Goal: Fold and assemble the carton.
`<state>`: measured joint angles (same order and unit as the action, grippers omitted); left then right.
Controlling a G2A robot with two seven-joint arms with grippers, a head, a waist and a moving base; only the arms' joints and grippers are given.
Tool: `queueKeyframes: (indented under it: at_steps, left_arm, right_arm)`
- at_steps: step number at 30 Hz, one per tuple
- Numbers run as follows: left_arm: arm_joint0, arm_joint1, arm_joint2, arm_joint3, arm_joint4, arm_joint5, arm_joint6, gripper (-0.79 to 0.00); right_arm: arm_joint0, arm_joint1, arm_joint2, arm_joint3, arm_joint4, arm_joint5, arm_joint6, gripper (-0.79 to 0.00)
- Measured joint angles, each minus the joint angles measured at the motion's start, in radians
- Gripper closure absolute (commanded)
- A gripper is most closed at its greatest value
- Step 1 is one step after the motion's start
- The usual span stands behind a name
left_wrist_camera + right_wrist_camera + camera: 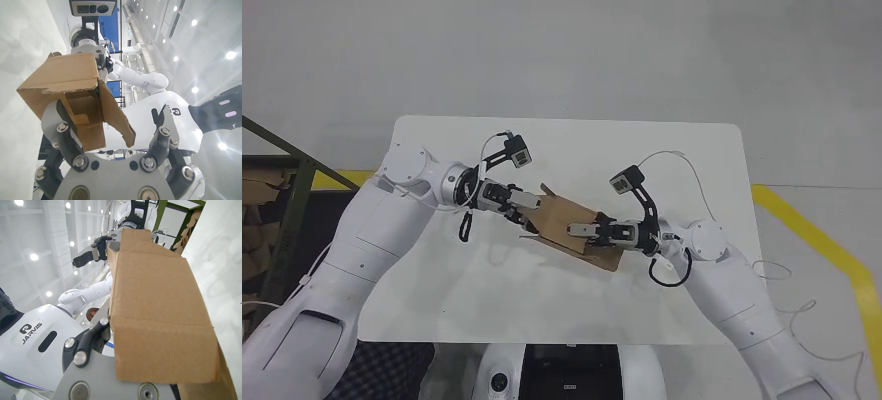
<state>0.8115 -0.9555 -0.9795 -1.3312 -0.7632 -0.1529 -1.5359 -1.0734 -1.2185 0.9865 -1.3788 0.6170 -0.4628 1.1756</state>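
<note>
A brown carton is in the air well above the middle of the white table, held between both arms. My left gripper is at its open end, where the loose flaps hang out. It is open: one finger rests against the carton's edge and the other finger stands well apart in free air. My right gripper is at the opposite end, shut on the carton's wall; one finger lies against the outside, and the other is hidden by cardboard.
A green frame with cardboard scraps stands off the table's left side. A yellow floor line runs to the right. White cables loop from the right arm over the table.
</note>
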Motion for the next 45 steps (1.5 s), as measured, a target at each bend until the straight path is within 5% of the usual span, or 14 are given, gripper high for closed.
queueKeyframes:
  at_steps: [16, 45]
  left_arm:
    - [0.082, 0.033, -0.093, -0.036, -0.001, 0.016, 0.000, -0.785]
    - [0.038, 0.009, -0.043, -0.039, -0.012, 0.016, 0.000, -0.785]
  right_arm:
    - [-0.021, 0.009, 0.065, 0.023, -0.030, -0.019, -0.084, 0.000]
    - [-0.013, -0.006, -0.017, -0.017, -0.092, 0.010, -0.070, 0.000]
